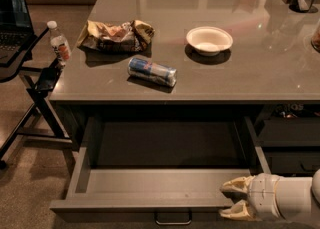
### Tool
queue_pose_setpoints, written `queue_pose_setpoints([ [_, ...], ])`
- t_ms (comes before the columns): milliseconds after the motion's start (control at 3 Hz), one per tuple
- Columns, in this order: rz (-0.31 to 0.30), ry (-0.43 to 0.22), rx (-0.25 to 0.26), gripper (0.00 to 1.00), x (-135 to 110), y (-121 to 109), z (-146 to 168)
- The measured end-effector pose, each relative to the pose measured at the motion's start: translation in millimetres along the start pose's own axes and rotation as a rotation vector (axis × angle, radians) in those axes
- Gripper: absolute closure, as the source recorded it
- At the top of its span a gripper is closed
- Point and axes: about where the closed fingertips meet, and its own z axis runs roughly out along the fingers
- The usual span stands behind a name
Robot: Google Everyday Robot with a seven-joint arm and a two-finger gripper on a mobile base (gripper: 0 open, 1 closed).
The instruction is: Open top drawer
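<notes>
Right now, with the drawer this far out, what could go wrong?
1. The end effector sits at the right end of the drawer front, far from the centred handle; pulling from there could skew or jam it.
2. The drawer already looks well out; pulling further might overrun its travel.

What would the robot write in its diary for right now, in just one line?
top drawer: pulled well out | gripper: at its front rim, right end, jaws apart | handle: not held
</notes>
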Motion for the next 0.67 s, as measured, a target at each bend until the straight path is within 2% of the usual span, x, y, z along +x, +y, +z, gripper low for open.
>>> queue_pose_setpoints([
  [333, 0.000, 0.000, 0.000, 0.81, 0.0, 0.0, 0.0],
  [667, 0.000, 0.000, 0.000, 0.57, 0.0, 0.0, 0.0],
])
